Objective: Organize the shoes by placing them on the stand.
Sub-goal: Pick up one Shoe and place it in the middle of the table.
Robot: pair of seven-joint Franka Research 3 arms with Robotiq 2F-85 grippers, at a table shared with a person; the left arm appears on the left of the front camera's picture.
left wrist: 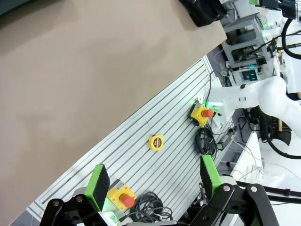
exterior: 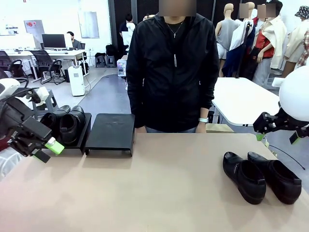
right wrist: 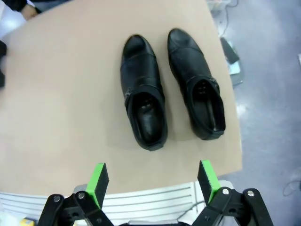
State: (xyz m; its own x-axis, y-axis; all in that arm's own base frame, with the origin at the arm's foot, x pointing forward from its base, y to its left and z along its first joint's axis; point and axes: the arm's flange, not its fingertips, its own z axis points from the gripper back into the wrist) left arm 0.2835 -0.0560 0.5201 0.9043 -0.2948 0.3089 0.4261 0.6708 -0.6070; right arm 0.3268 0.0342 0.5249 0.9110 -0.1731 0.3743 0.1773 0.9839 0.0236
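Left tool (left wrist: 154,181) and right tool (right wrist: 153,181) both have their jaws wide apart, nothing in either. The left one is by the desk's (exterior: 169,193) left edge, and the right one is up near the right edge, facing the loose pair of shoes (right wrist: 169,89) lying side by side on the desk. The other pair (exterior: 65,124) sits on the left stand platform (exterior: 83,142), with the second platform (exterior: 111,130) just beside it.

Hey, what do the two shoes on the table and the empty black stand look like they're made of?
The shoes: probably polished black leather, smooth with soft highlights on the toes; could be synthetic. The empty stand: matte black sloped panel, no shine; painted metal or plastic, cannot tell which.
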